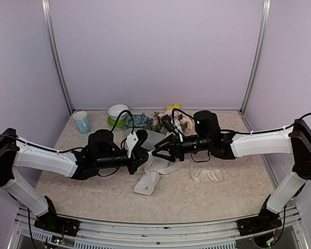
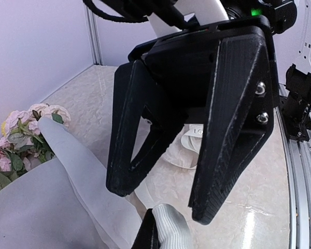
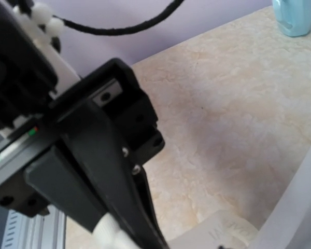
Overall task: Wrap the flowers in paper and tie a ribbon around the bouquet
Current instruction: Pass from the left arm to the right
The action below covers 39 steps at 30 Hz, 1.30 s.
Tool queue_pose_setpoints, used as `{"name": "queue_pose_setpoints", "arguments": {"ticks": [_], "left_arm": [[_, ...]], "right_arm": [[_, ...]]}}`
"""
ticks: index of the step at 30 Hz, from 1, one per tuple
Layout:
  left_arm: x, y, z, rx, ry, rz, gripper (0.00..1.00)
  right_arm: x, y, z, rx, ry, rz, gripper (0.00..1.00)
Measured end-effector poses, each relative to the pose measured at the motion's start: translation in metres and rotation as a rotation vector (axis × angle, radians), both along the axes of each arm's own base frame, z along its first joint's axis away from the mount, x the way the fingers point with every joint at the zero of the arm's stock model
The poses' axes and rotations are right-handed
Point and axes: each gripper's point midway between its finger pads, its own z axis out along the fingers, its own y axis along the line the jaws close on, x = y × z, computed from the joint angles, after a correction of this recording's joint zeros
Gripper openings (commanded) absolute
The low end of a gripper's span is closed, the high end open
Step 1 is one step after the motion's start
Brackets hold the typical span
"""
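Note:
The bouquet lies across mid-table: the flowers [image 1: 163, 120] point to the back wall and the white paper [image 1: 147, 181] cone runs toward the near edge. In the left wrist view the pink flowers [image 2: 20, 135] sit at far left and the paper [image 2: 57, 197] spreads below. My two grippers meet tip to tip over the paper. My right gripper [image 1: 159, 150] stands open, its black fingers [image 2: 225, 129] wide apart with only table and the ribbon lying on it showing between them. My left gripper [image 1: 141, 151] is shut, black fingertips pinching the white ribbon. The rest of the ribbon [image 1: 210, 175] lies loose at the right.
A light blue cup [image 1: 82, 122] and a white bowl stacked on a green one [image 1: 117, 115] stand at the back left, near the flowers. Lilac walls close in the back and both sides. The lettered ribbon [image 3: 233, 233] shows at the bottom of the right wrist view.

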Motion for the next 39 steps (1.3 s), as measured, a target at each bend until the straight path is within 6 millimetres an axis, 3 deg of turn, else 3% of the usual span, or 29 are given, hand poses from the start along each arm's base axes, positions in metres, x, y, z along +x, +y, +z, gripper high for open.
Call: {"name": "queue_pose_setpoints", "arguments": {"ticks": [2,6,11,12,14,17,25,27,28,30,32,35,39], "left_arm": [[-0.001,-0.001,0.001,-0.003,-0.003,-0.002,0.01],[-0.001,-0.001,0.001,-0.004,-0.004,-0.003,0.01],[-0.001,-0.001,0.000,-0.002,-0.003,-0.002,0.01],[0.000,-0.001,-0.001,0.000,-0.001,-0.001,0.01],[0.000,-0.001,-0.003,0.006,0.004,-0.002,0.00],[-0.002,-0.002,-0.006,0.012,0.008,-0.010,0.00],[-0.003,-0.001,-0.011,0.031,0.022,-0.015,0.00],[-0.004,-0.001,-0.012,0.034,0.025,-0.018,0.00],[-0.004,-0.001,-0.012,0.034,0.025,-0.018,0.02],[-0.004,-0.001,-0.013,0.035,0.025,-0.018,0.21],[-0.003,0.000,-0.013,0.037,0.023,-0.016,0.31],[-0.001,0.002,-0.015,0.047,0.026,-0.004,0.60],[0.000,0.018,-0.023,0.059,0.039,0.017,0.72]], "right_arm": [[-0.001,0.001,0.000,0.001,0.000,0.005,0.37],[-0.003,0.004,-0.005,-0.006,0.009,0.014,0.48],[-0.005,0.006,-0.009,-0.011,0.019,0.018,0.24],[-0.005,0.006,-0.008,-0.010,0.020,0.022,0.25],[-0.004,0.006,-0.009,-0.013,0.021,0.015,0.36],[-0.004,0.006,-0.009,-0.012,0.024,0.012,0.39],[-0.005,0.009,-0.010,-0.008,0.028,0.021,0.00],[-0.005,0.009,-0.009,-0.006,0.031,0.021,0.00],[-0.005,0.009,-0.010,-0.006,0.032,0.022,0.00],[-0.005,0.009,-0.010,-0.006,0.033,0.023,0.00],[-0.005,0.009,-0.010,-0.006,0.033,0.023,0.00],[-0.005,0.009,-0.010,-0.006,0.032,0.021,0.00],[-0.001,0.009,-0.011,-0.013,0.032,-0.004,0.00]]}}
